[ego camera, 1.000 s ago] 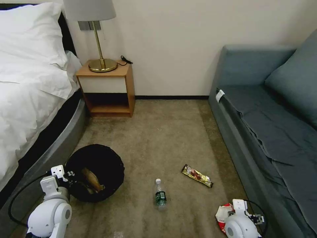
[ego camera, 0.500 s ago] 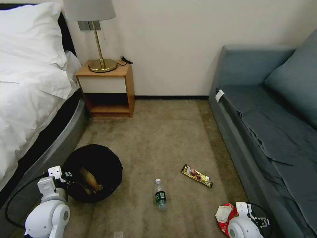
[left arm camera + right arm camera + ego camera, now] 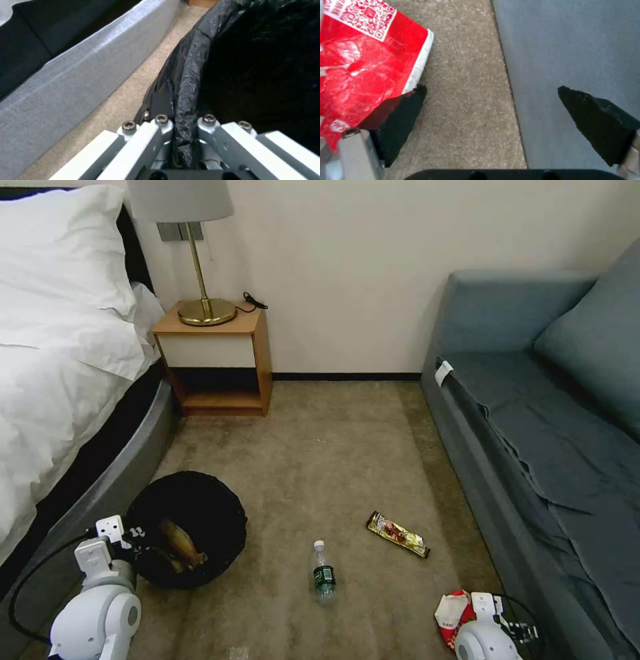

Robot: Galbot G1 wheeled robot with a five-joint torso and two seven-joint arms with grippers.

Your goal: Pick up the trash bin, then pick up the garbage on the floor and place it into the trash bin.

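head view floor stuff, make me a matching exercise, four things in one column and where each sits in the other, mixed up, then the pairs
Things
1. trash bin
2. bottle
3. snack wrapper
4. red-and-white packet

Places
A. on the carpet, between the bottle and the sofa
B. beside the bed, its bag-lined rim clamped by the left gripper
C. by the open right gripper, near the sofa base
D. lying mid-carpet, cap pointing toward the wall

Pairs: 1-B, 2-D, 3-A, 4-C

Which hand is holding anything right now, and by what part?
The left hand pinches the trash bin by its bag-lined rim. The right hand is open beside the red-and-white packet, holding nothing.
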